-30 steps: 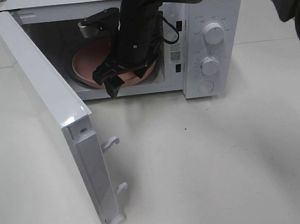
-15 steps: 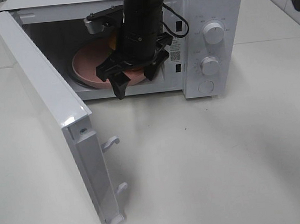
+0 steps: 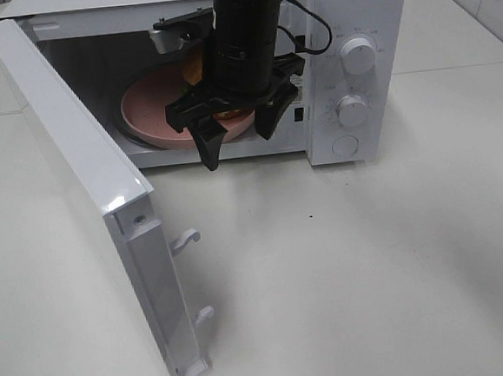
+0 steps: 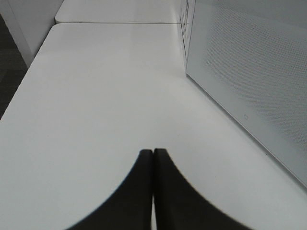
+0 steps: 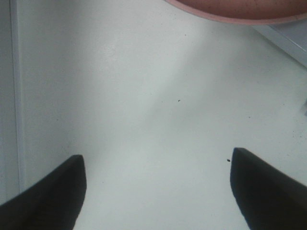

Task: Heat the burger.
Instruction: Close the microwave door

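The burger (image 3: 193, 69) sits on a pink speckled plate (image 3: 146, 118) inside the open microwave (image 3: 355, 10). Only a sliver of its golden-brown bun shows behind my right arm. My right gripper (image 3: 237, 139) hangs open and empty just in front of the microwave's mouth, above the table. In the right wrist view the gripper (image 5: 158, 160) has its jaws wide apart, and the plate's rim (image 5: 240, 13) shows beyond them. My left gripper (image 4: 153, 160) is shut and empty over bare table, beside the outer face of the microwave door (image 4: 249, 72). It is out of the exterior view.
The microwave door (image 3: 74, 150) stands swung open to the left, with two latch hooks (image 3: 188, 237) on its edge. Two knobs (image 3: 359, 56) and a button are on the right control panel. White table (image 3: 370, 257) stretches in front.
My right gripper has drawn back from the plate to the microwave's mouth, and its jaws have opened wider. The burger and plate stay inside.
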Motion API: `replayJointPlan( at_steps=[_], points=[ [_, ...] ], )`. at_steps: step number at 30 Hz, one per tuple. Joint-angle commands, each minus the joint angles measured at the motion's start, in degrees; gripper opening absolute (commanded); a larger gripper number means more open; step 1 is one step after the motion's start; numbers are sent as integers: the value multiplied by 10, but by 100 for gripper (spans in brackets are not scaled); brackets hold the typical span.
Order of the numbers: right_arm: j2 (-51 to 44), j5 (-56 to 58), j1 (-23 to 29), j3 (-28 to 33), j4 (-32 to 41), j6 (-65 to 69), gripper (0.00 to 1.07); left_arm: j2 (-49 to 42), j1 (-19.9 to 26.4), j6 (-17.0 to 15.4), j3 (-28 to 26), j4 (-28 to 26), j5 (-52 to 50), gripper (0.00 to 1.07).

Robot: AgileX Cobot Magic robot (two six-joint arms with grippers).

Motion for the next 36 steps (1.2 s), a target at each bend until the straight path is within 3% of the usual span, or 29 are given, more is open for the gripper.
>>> replayJointPlan(
  at_steps=[1,7,13,19,23,26,30,36],
  points=[
    [-8,16,-2,5,5,9,76,-12,2,0,2,-2,-9,0],
    [-43,16,-2,34,2,16,76,-12,2,0,2,-2,-9,0],
    [-108,16,-2,145,-36,17,76,-12,2,0,2,-2,-9,0],
    [-151,15,-22,211,-54,33,76,-12,2,0,2,-2,-9,0],
    [-198,15,-80,256,-54,34,76,-12,2,0,2,-2,-9,0],
    [-209,15,-94,264,-54,36,76,-12,2,0,2,-2,-9,0],
    [-278,15,-177,312,-48,48,76,-12,2,0,2,-2,-9,0],
    [-366,15,-239,374,-48,54,73,-12,2,0,2,-2,-9,0]
  ],
)
